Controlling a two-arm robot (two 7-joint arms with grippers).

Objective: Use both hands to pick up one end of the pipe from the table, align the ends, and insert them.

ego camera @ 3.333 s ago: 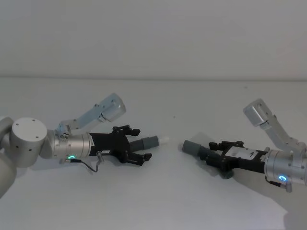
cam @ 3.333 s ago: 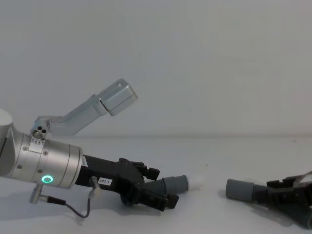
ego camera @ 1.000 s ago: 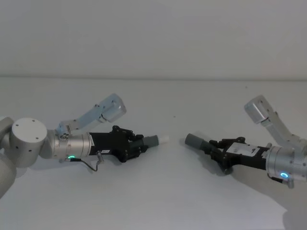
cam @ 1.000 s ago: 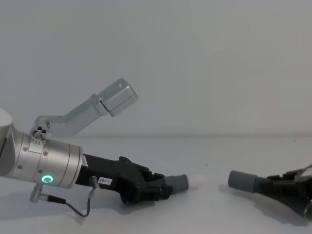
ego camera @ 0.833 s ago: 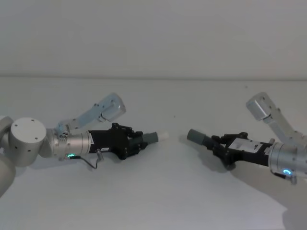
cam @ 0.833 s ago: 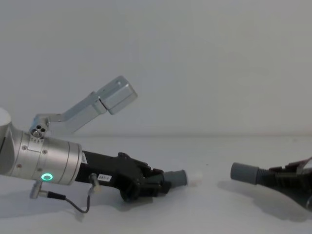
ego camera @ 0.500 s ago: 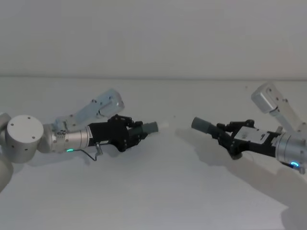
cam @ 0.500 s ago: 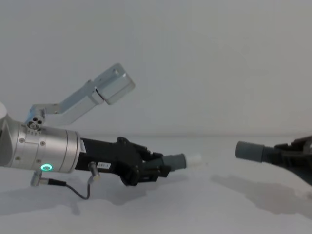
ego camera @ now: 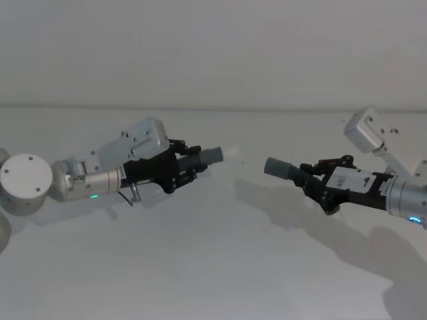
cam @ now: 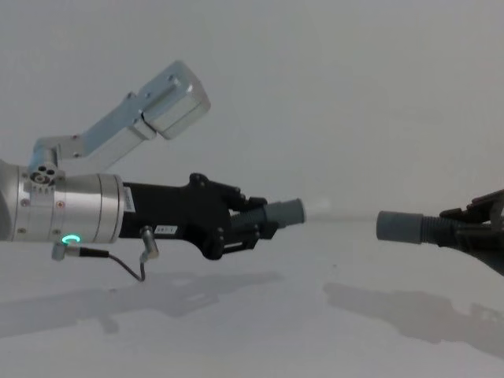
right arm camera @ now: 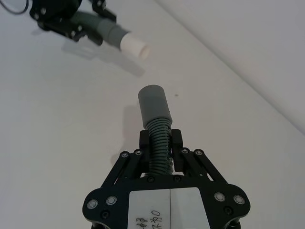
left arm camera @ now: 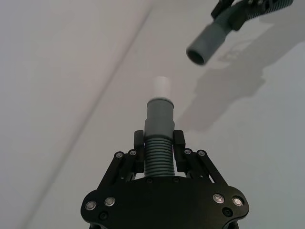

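Both hoses hang clear above the table (ego camera: 213,267), well apart: the left gripper (left arm camera: 158,143) pinches the short hose (left arm camera: 158,156), the right gripper (right arm camera: 160,140) the other hose (right arm camera: 157,129), and since their axes look offset, the white tip (left arm camera: 162,87) may jam against the plain cuff (right arm camera: 153,105) rather than enter.

The left black plastic jawed gripper (left arm camera: 158,141), dotted with small silver screws (left arm camera: 109,202), sits on a thick silver cylindrical wrist (cam: 75,206) with a green ring light (cam: 71,239) and a thin dark cable (cam: 118,260). The right black plastic jawed gripper (right arm camera: 161,141) bears a white handwritten label (right arm camera: 169,205).
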